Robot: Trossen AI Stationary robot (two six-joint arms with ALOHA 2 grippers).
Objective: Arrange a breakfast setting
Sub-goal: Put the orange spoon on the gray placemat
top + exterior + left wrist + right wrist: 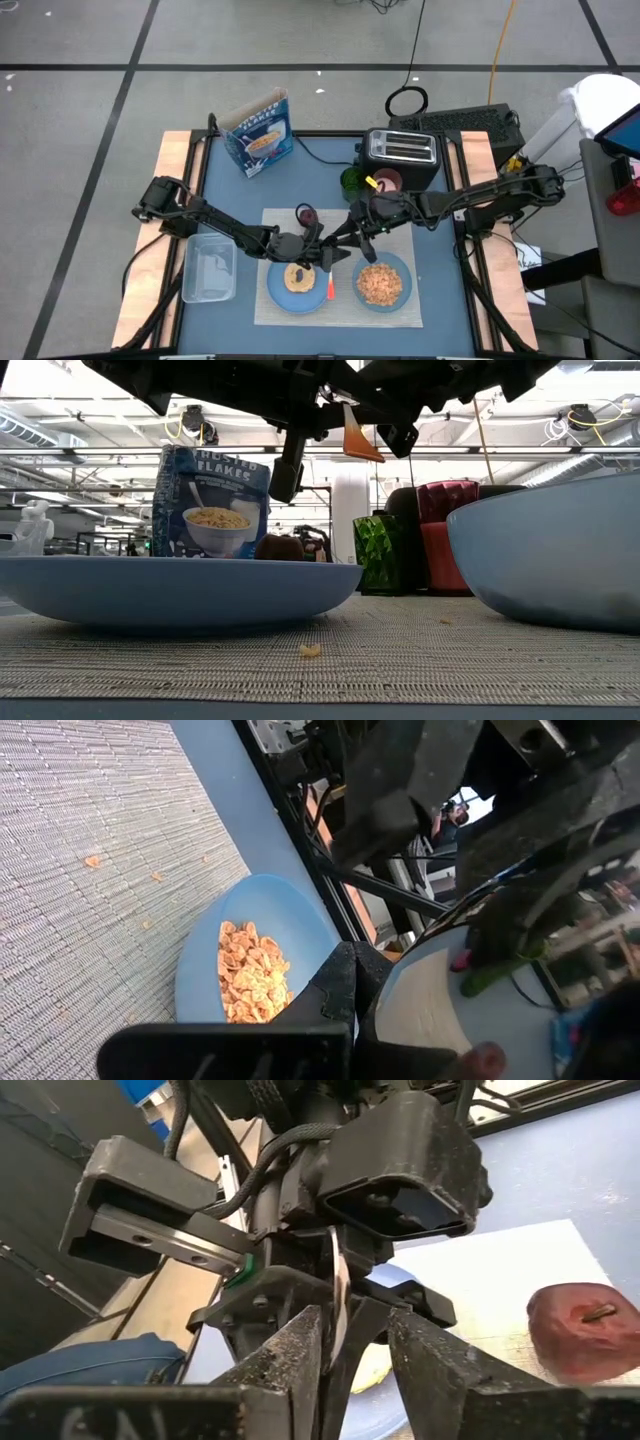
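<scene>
A beige placemat (400, 310) holds a light-blue plate (275, 292) with a bagel (298, 277) and a light-blue bowl (405, 268) of cereal. A dark-red fruit (305, 216) sits at the mat's far edge. The orange-handled spoon (330, 288) is in the air between plate and bowl, its handle (362, 438) toward the near edge. My left gripper (318, 245) and my right gripper (340, 252) meet over the mat, nose to nose, both at the spoon's metal end. My left gripper is closed on the spoon's metal part (335, 1270), coming level from the table's left. Its own body hides the exact spot. The spoon is clear of the mat. My right gripper has its two fingers (290, 1360) close on either side of the spoon's metal part (335, 1330), seen edge-on, coming from the table's right. The spoon is lifted clear, its orange handle sticking out toward the near edge.
A clear tub (208, 268) lies left of the mat. At the back stand a cereal box (258, 132), a black toaster (403, 150), a green cup (354, 180) and a red cup (388, 181). A crumb (311, 651) lies on the mat.
</scene>
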